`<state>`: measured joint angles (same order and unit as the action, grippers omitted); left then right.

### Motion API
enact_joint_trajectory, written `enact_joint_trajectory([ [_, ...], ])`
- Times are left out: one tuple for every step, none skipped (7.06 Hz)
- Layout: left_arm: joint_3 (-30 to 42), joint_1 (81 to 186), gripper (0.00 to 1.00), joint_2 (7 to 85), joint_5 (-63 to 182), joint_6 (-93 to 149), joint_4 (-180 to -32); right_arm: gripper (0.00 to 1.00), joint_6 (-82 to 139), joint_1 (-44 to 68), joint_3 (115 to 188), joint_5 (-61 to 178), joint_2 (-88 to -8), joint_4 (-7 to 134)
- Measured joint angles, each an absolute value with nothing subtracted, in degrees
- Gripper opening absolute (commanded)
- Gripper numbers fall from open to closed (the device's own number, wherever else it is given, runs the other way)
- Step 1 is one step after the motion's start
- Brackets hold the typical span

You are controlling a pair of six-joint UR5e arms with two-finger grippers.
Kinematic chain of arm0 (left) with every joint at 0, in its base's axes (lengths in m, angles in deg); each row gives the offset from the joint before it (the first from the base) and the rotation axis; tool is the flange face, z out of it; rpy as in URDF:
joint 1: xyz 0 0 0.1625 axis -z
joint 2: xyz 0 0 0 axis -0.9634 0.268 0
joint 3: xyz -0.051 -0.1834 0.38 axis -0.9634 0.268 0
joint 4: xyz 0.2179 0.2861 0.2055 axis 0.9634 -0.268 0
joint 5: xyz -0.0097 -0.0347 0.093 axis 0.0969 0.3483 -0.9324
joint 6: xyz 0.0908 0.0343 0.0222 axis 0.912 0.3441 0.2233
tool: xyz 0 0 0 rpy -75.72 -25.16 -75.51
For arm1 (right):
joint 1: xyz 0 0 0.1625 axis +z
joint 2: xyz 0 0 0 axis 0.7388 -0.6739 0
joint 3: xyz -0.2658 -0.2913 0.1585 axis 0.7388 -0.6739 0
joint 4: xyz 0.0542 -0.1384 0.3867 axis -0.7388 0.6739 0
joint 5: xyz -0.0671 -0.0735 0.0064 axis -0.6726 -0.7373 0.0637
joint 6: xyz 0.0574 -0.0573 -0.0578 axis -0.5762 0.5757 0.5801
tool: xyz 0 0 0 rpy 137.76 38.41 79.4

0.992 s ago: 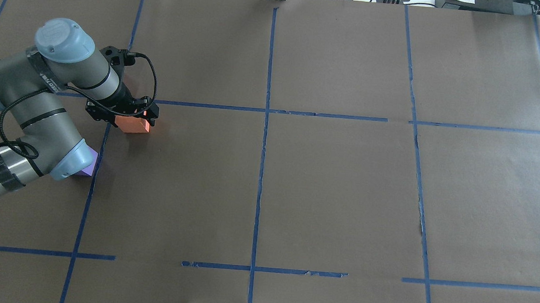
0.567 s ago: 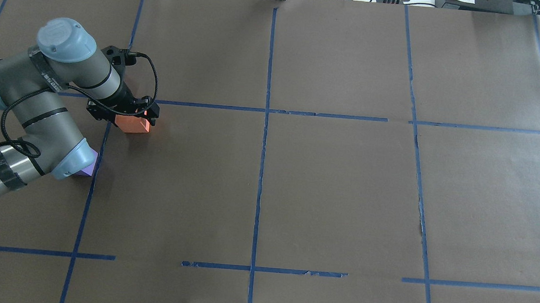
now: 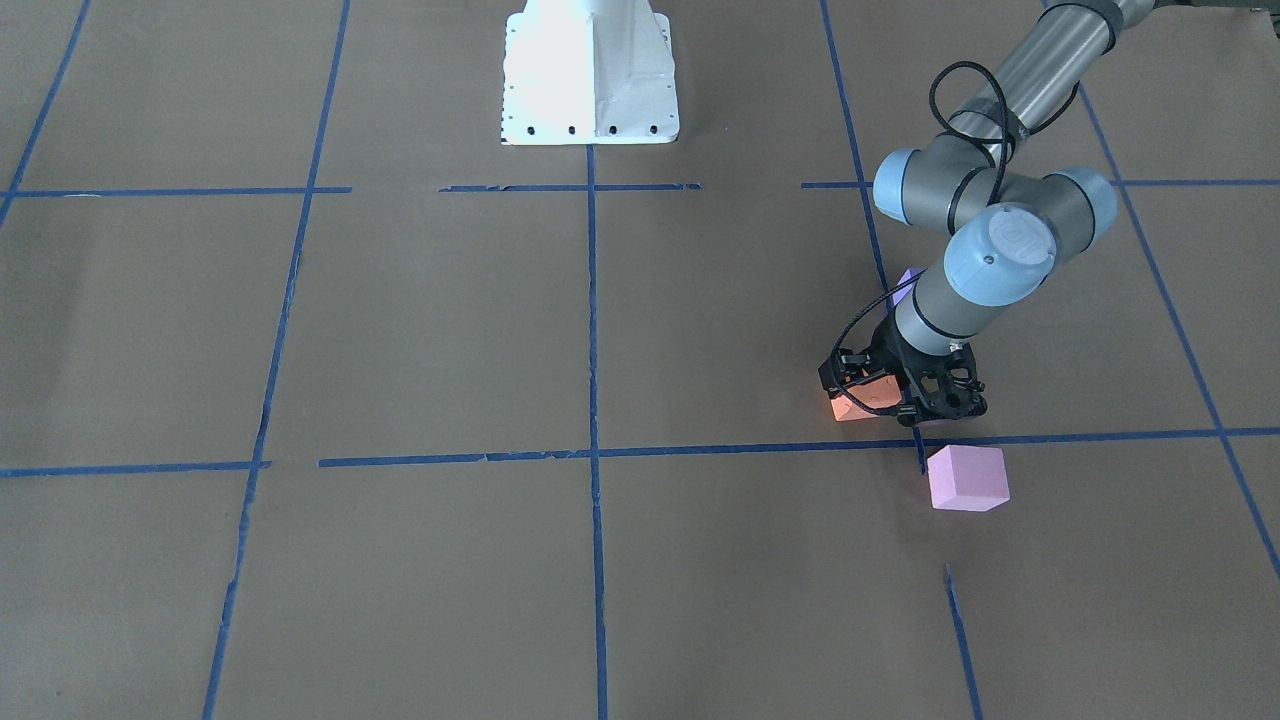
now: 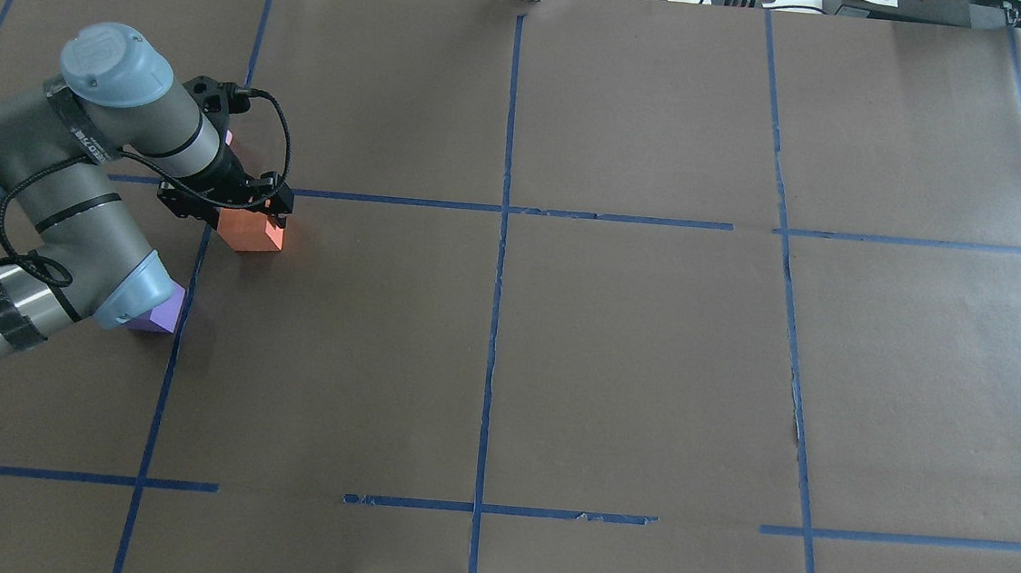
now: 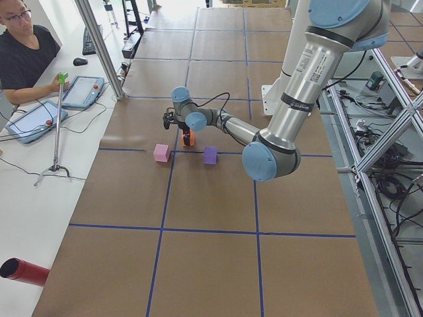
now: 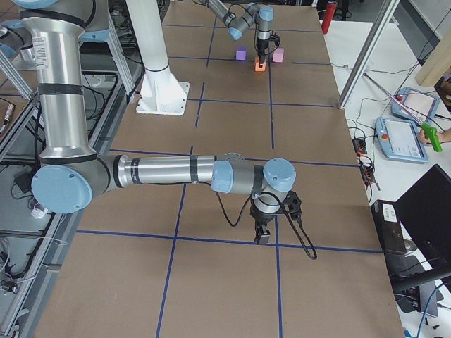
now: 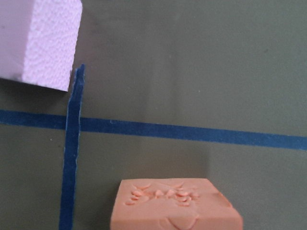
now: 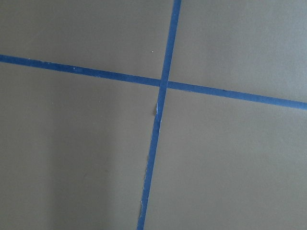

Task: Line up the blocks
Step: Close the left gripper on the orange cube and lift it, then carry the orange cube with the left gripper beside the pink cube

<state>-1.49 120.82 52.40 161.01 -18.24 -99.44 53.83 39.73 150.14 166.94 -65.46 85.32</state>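
Observation:
The orange block (image 4: 252, 232) sits on the brown table just below a blue tape line. My left gripper (image 4: 232, 207) hangs right over its far edge, jaws apart either side and not clamping it. It also shows in the front view (image 3: 895, 395). The left wrist view shows the orange block (image 7: 175, 203) at the bottom and no fingers. The violet-purple block (image 4: 160, 314) lies nearer me, half hidden under my left elbow. The pale pink block (image 3: 965, 478) lies just beyond the tape line. My right gripper (image 6: 262, 236) hangs well above bare table, fully open.
Blue tape lines (image 4: 494, 322) divide the brown paper into a grid. The white robot base (image 3: 590, 90) stands at the near middle edge. An operator (image 5: 23, 46) sits with tablets at the far side. A red cylinder (image 5: 23, 272) lies beyond the table's left end.
My left gripper and wrist have shifted slightly away from me. The orange block has stayed where it was on the table.

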Motion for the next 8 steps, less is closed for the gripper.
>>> enact_joint_trajectory([
  [-1.51,120.85,0.59,52.42,161.01,-18.28,-99.45,1.00,53.83,39.73,150.13,166.93,-65.46,85.30],
  [-1.50,120.95,0.39,52.46,161.03,-18.30,-99.46,1.00,53.83,39.74,150.13,166.94,-65.46,85.28],
  [-1.35,121.10,0.30,52.59,161.09,-18.37,-99.41,1.00,53.83,39.74,150.13,166.94,-65.47,85.29],
  [-0.89,121.34,0.26,52.74,161.19,-18.57,-99.17,1.00,53.83,39.74,150.13,166.93,-65.47,85.31],
  [0.37,121.98,0.23,52.77,161.34,-18.76,-98.27,1.00,53.83,39.73,150.13,166.94,-65.46,85.32],
  [2.84,123.01,0.22,52.79,161.43,-18.71,-95.80,1.00,53.83,39.73,150.13,166.94,-65.46,85.32],
  [5.99,123.85,0.22,52.78,161.45,-18.47,-92.20,1.00,53.83,39.74,150.13,166.93,-65.46,85.32],
  [10.03,124.76,0.22,52.75,161.44,-17.80,-87.56,1.00,53.83,39.73,150.13,166.93,-65.46,85.32],
])
